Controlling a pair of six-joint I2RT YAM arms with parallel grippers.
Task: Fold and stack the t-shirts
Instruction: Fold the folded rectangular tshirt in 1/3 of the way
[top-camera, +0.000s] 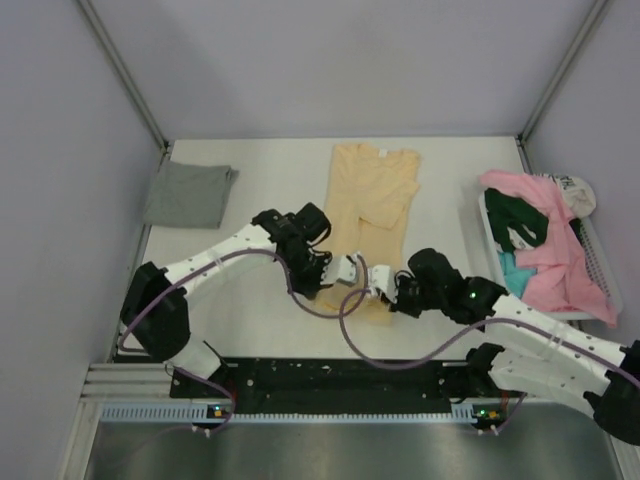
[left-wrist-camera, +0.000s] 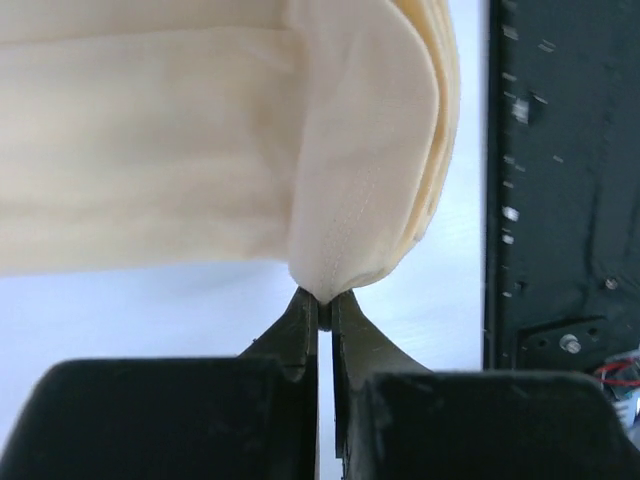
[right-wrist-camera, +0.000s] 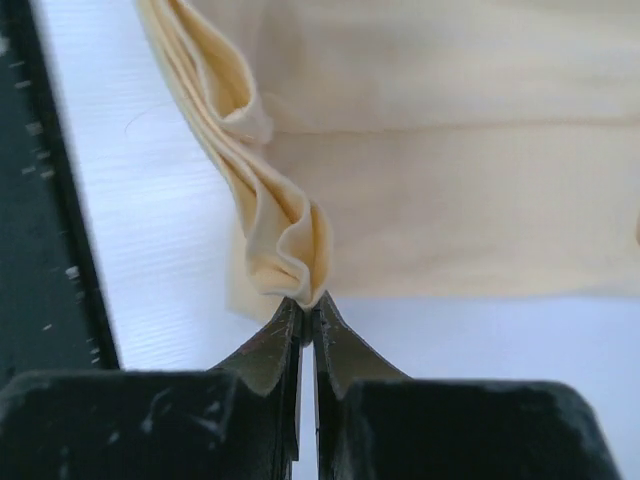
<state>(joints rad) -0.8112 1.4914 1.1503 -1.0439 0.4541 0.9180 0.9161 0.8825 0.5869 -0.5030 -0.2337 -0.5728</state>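
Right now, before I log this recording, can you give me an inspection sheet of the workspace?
Surface: white table, no spills seen.
Job's things: pale yellow-peach cloth t-shirt lies lengthwise at centre, sides folded in; folded grey cloth t-shirt at far left; pink t-shirt, dark green t-shirt and teal t-shirt heaped in a white mesh basket at right.
Clutter: white printed cloth at the basket's far corner.
Grippers: left gripper and right gripper each shut on the yellow-peach shirt's near hem.
Cables: purple cables loop beside both arms.
Surroundings: pale lilac walls, metal corner posts.
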